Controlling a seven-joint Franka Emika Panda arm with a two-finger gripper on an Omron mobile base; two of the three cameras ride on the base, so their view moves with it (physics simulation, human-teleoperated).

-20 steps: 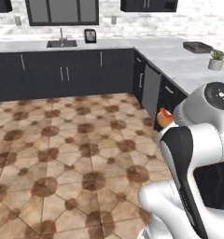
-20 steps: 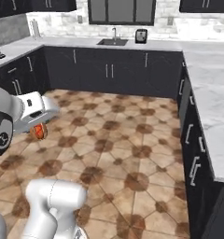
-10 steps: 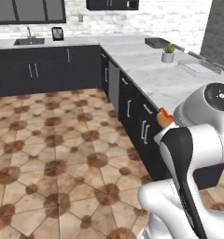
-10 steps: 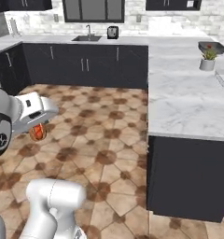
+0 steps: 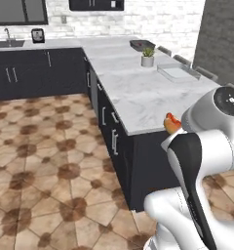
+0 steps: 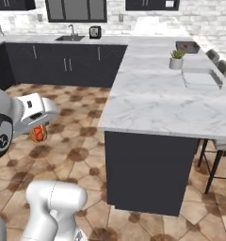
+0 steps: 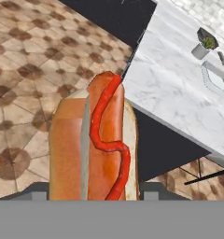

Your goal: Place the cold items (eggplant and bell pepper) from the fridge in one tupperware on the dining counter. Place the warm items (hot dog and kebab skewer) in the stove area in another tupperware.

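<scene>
Orange-bunned hot dog (image 7: 95, 149) clamped in the tool (image 7: 93, 193), marble dining counter (image 6: 162, 101) beside, tupperware (image 6: 201, 78) on it

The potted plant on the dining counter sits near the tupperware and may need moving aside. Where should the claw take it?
Grip the small white pot across its sides, coming down from above or from the counter's open edge. The pot stands upright; the leaves above look too soft to hold.

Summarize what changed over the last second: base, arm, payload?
The base drove and turned: both base views swung from the sink wall toward the marble dining counter, now close, with the clear tupperware and potted plant on it. Unchanged: the gripper is still shut on the hot dog, arm tucked in the same pose.
</scene>
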